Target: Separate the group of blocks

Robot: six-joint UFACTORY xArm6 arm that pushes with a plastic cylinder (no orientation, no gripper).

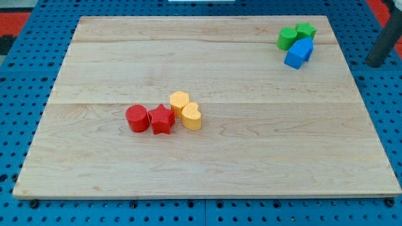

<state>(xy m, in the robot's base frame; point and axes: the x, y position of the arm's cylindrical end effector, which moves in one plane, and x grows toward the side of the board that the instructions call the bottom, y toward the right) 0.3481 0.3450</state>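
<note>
On the desk (207,176), a red cylinder (136,118), red star (161,119), yellow hexagon (179,102) and yellow heart (191,116) huddle left of centre, touching. My tip is in frame, right of the board; no pincer exists. A careless shove could drag neighbours along together.

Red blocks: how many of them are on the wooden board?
2. The red cylinder lies left of the board's centre. The red star touches it on the view's right, beside the two yellow blocks. Some blocks partly hide others.
</note>
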